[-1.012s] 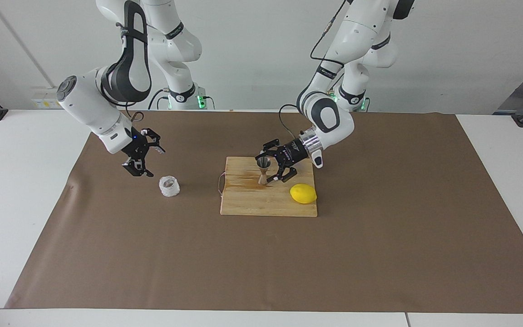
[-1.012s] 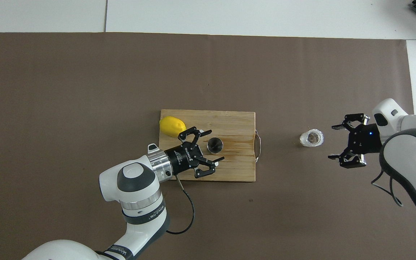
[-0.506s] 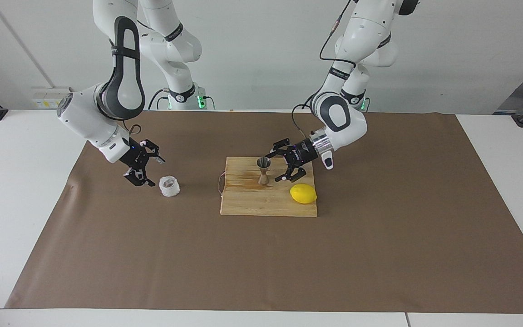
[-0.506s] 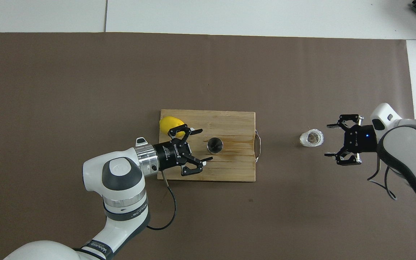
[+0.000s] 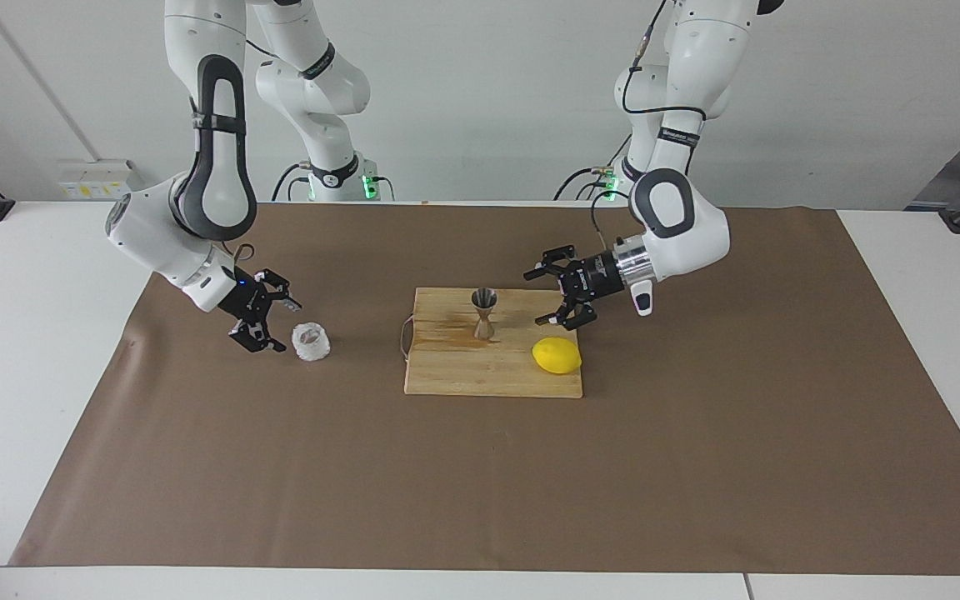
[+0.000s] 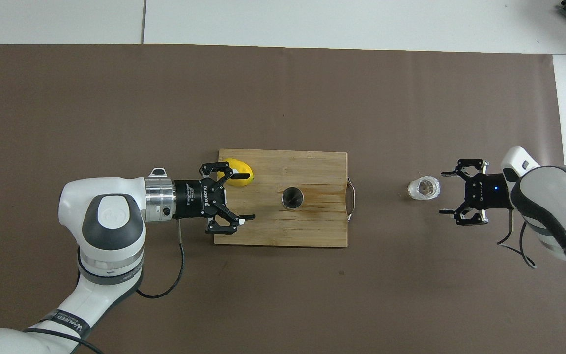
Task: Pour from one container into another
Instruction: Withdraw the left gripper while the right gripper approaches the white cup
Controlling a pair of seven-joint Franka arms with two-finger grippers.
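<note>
The white cup (image 5: pixel 311 342) sits on the table toward the right arm's end, just beside the released right tool (image 5: pixel 267 322). The jigger (image 5: pixel 484 313) stands upright on the wooden board (image 5: pixel 447 375); the left tool (image 5: pixel 558 292), also released, draws back over its edge. Straddle the crinkly wall evenly and close gently to avoid crushing

Robot lab: bare white wall (image 5: pixel 480 100), paper-covered table (image 5: pixel 697 467).
</note>
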